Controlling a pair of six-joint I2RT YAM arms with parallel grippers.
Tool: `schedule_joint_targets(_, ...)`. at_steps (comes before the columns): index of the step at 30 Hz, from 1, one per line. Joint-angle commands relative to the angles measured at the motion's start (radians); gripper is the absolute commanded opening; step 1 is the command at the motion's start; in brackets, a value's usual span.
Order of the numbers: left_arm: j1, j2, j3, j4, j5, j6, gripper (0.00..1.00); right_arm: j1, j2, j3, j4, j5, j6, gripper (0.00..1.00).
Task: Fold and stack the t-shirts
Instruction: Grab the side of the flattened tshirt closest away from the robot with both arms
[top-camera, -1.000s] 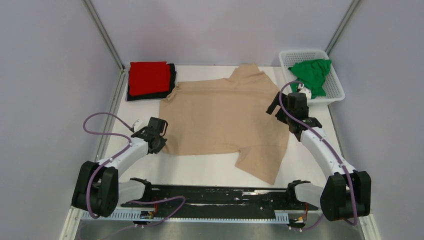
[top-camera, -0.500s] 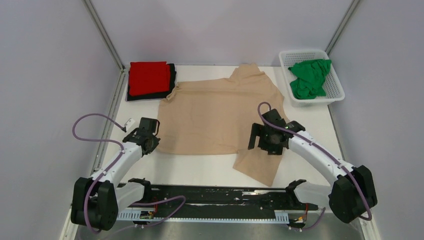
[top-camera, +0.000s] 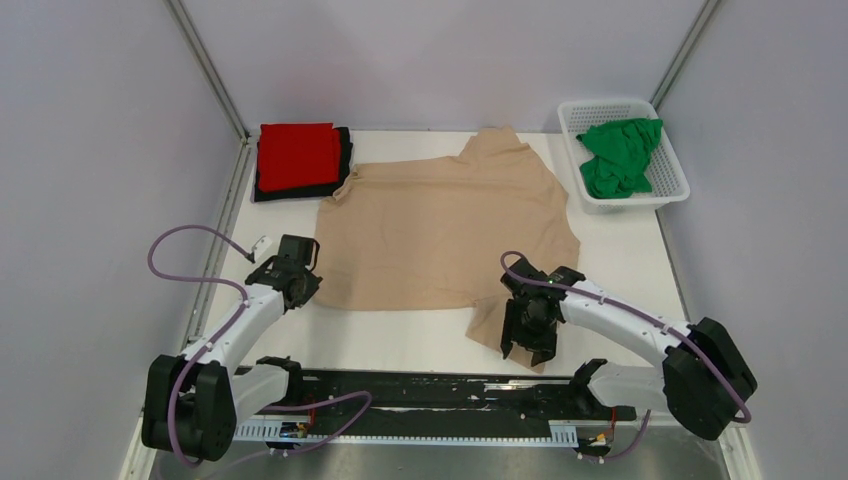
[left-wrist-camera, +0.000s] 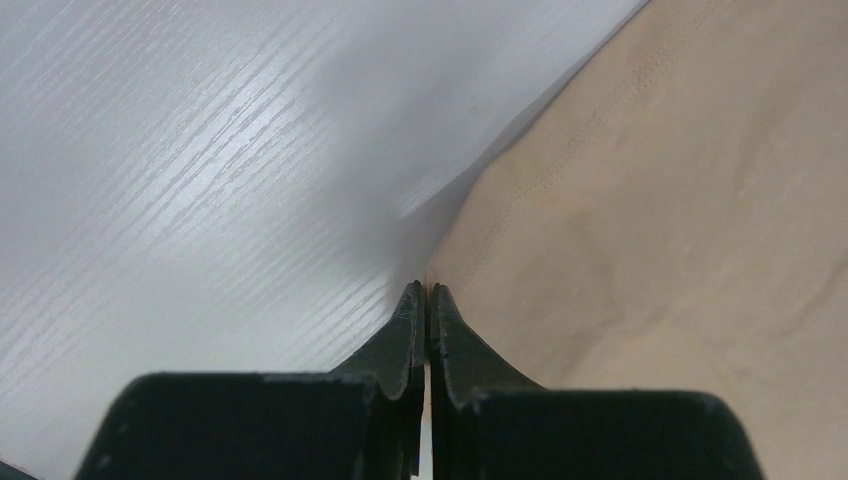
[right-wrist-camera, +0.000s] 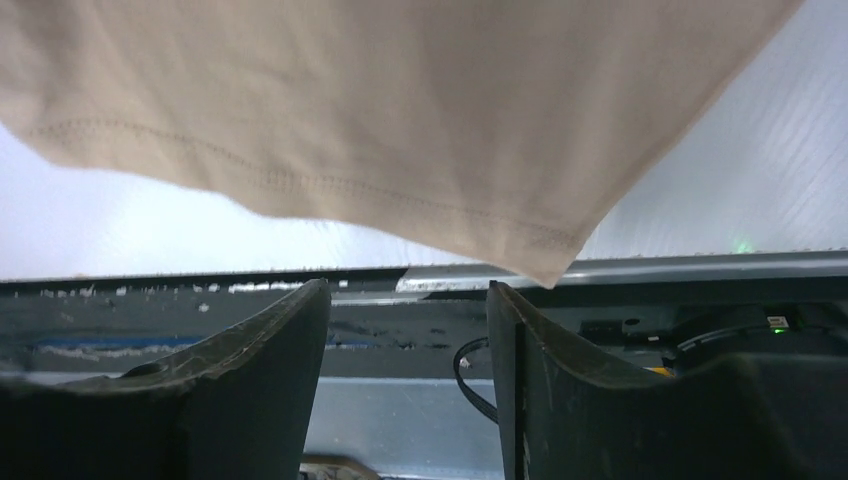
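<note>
Beige t-shirt (top-camera: 440, 235) lies spread flat across the middle of the table (top-camera: 620, 250), turned sideways: hem toward the table's left side, one sleeve pointing to its far edge, the other toward its near edge. The cloth is mostly smooth, with a small pucker at the hem corner nearest the table's far left. Double stitching shows along the hem in the left wrist view (left-wrist-camera: 680, 220) and along the sleeve edge in the right wrist view (right-wrist-camera: 400, 110). Left gripper (top-camera: 300, 285) sits at the near-left hem corner, fingers pressed together with the tips (left-wrist-camera: 427, 292) right at the fabric's edge; cannot tell whether any cloth is pinched between them. Right gripper (top-camera: 522, 345) is over the near sleeve, pointing almost straight down, fingers apart (right-wrist-camera: 408, 290); the sleeve tip lies beyond them and nothing is held. At the table's far left corner, a folded red t-shirt (top-camera: 298, 155) sits on a folded black t-shirt (top-camera: 343, 165). At the far right corner, a white basket (top-camera: 605, 105) holds a crumpled green t-shirt (top-camera: 620, 155).
</note>
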Motion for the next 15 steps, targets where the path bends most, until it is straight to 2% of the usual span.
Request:
schedule_joint_targets(1, 0.006, -0.026, -0.001, 0.025, 0.002, 0.005, 0.00, -0.006, 0.077, -0.007, 0.086, 0.120, 0.089, 0.57)
schedule_joint_targets(4, 0.006, -0.036, 0.001, 0.018, 0.004, 0.008, 0.00, -0.021, 0.150, -0.009, 0.126, 0.182, 0.107, 0.53)
schedule_joint_targets(8, 0.006, -0.045, 0.006, 0.007, -0.003, 0.013, 0.00, -0.027, 0.191, -0.041, 0.200, 0.140, 0.099, 0.47)
schedule_joint_targets(11, 0.006, -0.049, 0.008, -0.005, 0.004, 0.006, 0.00, -0.027, 0.204, -0.055, 0.242, 0.139, 0.096, 0.27)
schedule_joint_targets(15, 0.006, -0.079, 0.015, -0.064, 0.017, -0.006, 0.00, -0.027, 0.137, -0.062, 0.197, 0.078, 0.094, 0.01)
